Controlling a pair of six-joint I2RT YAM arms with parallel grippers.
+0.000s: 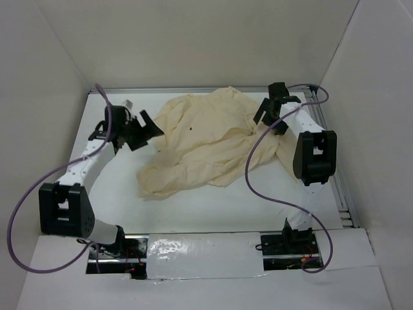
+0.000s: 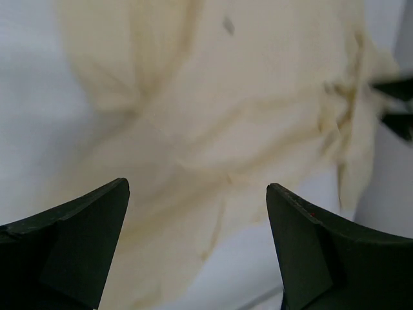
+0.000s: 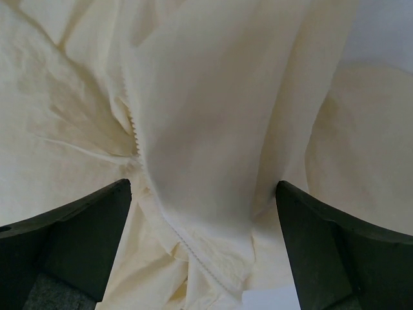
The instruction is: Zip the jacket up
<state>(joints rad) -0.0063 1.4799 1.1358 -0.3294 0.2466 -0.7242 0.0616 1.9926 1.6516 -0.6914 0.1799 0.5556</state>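
The cream jacket [image 1: 206,142] lies crumpled across the back middle of the white table. It fills the left wrist view [image 2: 226,116] and the right wrist view [image 3: 213,129], where a white zipper tooth edge [image 3: 137,139] runs down a fold between the jaws. My left gripper [image 1: 150,132] is open and empty at the jacket's left edge, well above the table. My right gripper [image 1: 270,111] is open and empty over the jacket's right side. Its fingertips [image 2: 393,106] show at the right edge of the left wrist view.
White walls enclose the table on the left, back and right. A metal rail [image 1: 339,194] runs along the right edge. Purple cables [image 1: 255,168] loop from both arms, one crossing the jacket's right part. Bare table [image 1: 193,213] lies in front of the jacket.
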